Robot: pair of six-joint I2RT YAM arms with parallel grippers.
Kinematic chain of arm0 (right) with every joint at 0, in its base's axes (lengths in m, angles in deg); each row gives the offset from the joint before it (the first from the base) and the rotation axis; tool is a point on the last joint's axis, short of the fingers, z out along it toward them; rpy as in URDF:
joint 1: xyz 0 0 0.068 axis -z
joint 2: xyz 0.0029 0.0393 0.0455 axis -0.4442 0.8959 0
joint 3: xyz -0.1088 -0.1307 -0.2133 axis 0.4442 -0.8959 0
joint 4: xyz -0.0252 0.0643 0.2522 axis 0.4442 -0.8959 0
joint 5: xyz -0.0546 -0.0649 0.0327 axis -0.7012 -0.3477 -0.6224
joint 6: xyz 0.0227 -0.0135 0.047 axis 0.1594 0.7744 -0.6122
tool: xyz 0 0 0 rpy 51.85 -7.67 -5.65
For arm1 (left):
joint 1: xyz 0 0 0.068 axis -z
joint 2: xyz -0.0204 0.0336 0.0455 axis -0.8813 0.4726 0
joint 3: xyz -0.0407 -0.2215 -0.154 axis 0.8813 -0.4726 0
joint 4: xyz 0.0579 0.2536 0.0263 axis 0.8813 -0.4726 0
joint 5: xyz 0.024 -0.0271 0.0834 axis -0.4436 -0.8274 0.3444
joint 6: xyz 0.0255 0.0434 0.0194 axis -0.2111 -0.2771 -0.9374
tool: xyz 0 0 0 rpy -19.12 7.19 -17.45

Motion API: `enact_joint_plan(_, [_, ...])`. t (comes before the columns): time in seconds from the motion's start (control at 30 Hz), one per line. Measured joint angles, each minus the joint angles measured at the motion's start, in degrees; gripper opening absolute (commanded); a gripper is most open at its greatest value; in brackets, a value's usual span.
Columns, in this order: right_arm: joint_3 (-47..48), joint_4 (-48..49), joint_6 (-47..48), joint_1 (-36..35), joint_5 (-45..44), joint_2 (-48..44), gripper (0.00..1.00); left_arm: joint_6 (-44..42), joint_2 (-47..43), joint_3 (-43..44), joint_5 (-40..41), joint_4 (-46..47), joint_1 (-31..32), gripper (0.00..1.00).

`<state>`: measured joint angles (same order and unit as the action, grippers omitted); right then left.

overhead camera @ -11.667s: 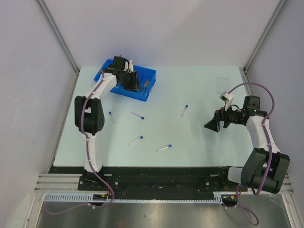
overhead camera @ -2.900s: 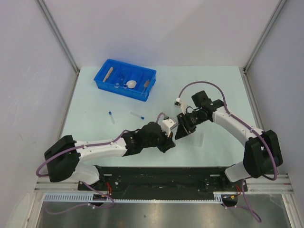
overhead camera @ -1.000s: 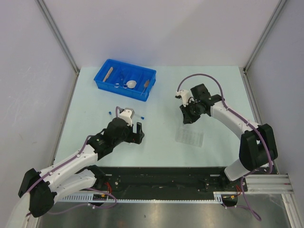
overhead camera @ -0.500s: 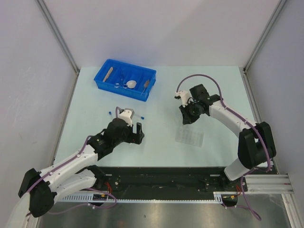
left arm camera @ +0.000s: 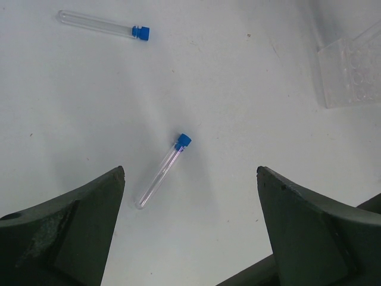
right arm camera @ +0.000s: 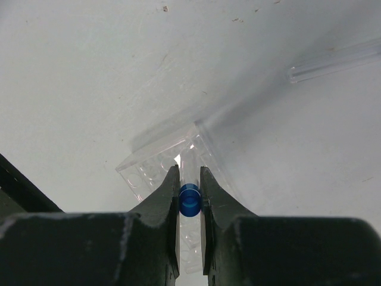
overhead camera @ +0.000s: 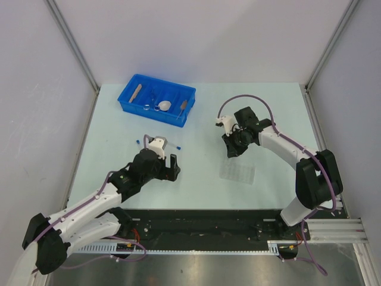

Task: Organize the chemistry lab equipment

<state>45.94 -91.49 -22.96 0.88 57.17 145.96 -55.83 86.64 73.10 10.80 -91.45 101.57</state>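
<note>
Clenched on a blue-capped tube (right arm camera: pixel 189 202) that points straight down, the right gripper (right arm camera: pixel 189 179) hangs over the far side of the clear tube rack (overhead camera: pixel 238 173), mid-tabletop (overhead camera: pixel 268 119) toward the near edge.

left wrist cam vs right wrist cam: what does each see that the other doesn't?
Left wrist only: the open left gripper above a loose tube, with a second tube farther off. Right wrist only: the right gripper shut on a blue-capped tube. Both: the clear rack and the pale table.
</note>
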Motion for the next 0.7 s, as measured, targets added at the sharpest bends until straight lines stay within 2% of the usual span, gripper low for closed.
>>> enact_joint_plan(0.7, [0.00, -2.23, 2.84, -1.64, 1.29, 0.00, 0.32, 0.39, -0.42, -0.09, 0.20, 0.00, -0.04, 0.96])
